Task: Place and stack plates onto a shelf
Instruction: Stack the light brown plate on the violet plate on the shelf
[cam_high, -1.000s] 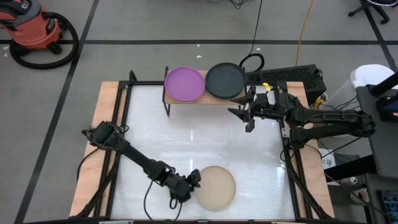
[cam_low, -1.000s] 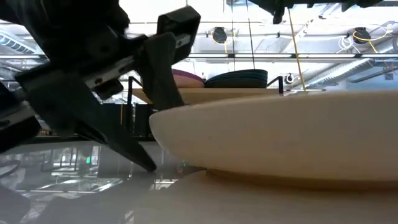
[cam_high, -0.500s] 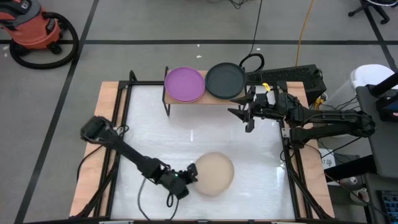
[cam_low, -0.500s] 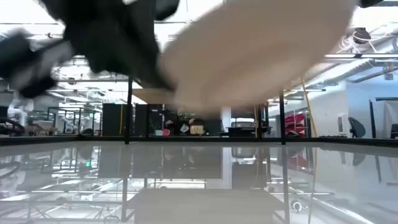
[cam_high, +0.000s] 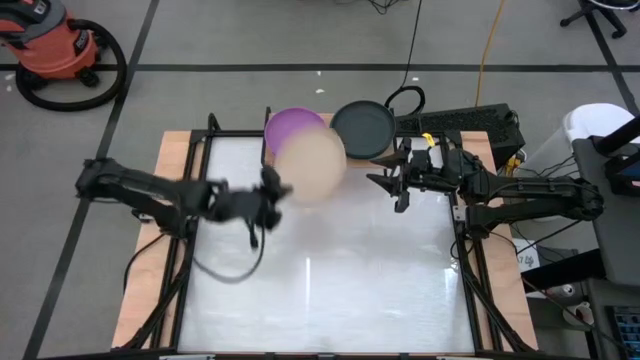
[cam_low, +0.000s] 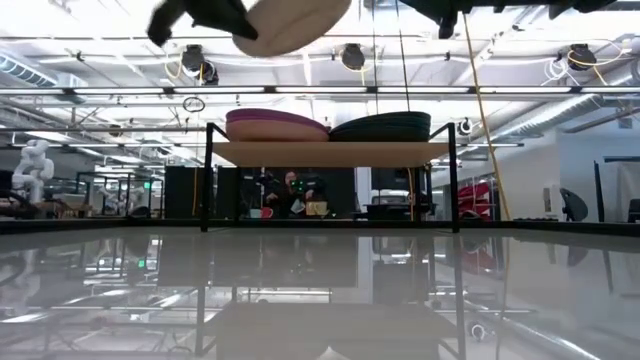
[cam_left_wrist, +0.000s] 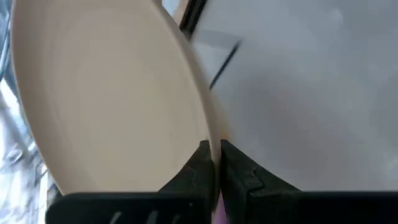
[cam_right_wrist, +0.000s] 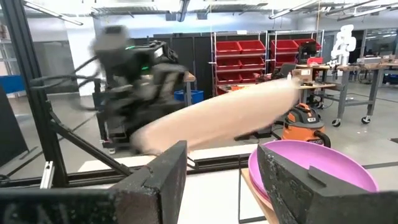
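My left gripper (cam_high: 272, 190) is shut on a beige plate (cam_high: 310, 166), held high above the table just in front of the shelf (cam_low: 330, 153). On the shelf stand a stack topped by a purple plate (cam_high: 290, 127) at the left and a dark stack (cam_high: 362, 128) at the right. The beige plate partly covers the purple plate in the high view. My right gripper (cam_high: 392, 187) is open and empty to the right of the shelf's front edge. The purple plate also shows in the right wrist view (cam_right_wrist: 314, 168). My left gripper pinches the beige plate's rim (cam_left_wrist: 211, 146) between its two fingers, one on the upper face and one on the underside. The fingers come slanting down from the table's left. The plate is lifted clear, high above the table and clearly tilted (cam_low: 290, 25).
The white table top (cam_high: 330, 270) lies bare in front of the shelf. An orange shop vacuum (cam_high: 55, 50) stands on the floor beyond the far left corner. Cables and the right arm's base (cam_high: 500, 190) lie at the table's right edge.
My left gripper has lifted the beige plate off the table near the front edge and carried it up and toward the far edge, to the shelf's left stack. The plate went from resting on the table to hanging clear above it. My right arm has kept still.
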